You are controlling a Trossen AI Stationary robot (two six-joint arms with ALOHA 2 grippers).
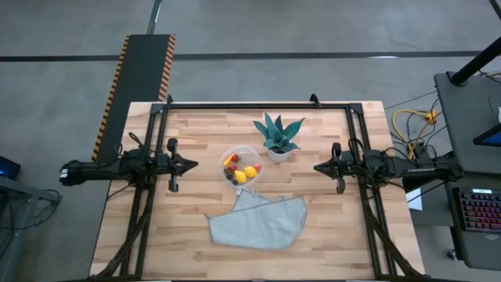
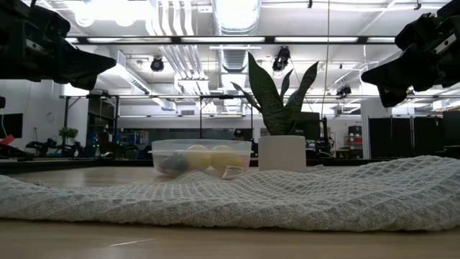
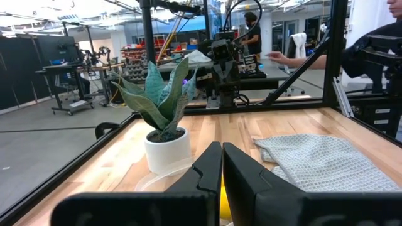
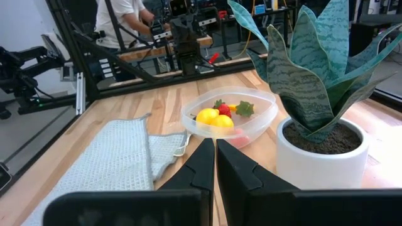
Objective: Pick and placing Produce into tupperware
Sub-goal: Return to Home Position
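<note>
The tupperware [image 1: 240, 164] is a round clear tub standing on the wooden table near its middle. The produce [image 4: 217, 117], yellow ovals, red berries and dark pieces, lies inside it. My left gripper [image 1: 192, 165] hangs shut above the table's left side, pointing level toward the tub. My right gripper [image 1: 318, 167] hangs shut above the right side, pointing toward the middle. Both are well apart from the tub, with nothing between their fingers [image 3: 213, 166] [image 4: 207, 164].
A teal spiky plant in a white pot [image 1: 278, 138] stands just right of and behind the tub. A grey waffle cloth [image 1: 258, 221] lies crumpled on the near half of the table. A black frame [image 1: 258, 104] runs along the far edge. People stand beyond the table.
</note>
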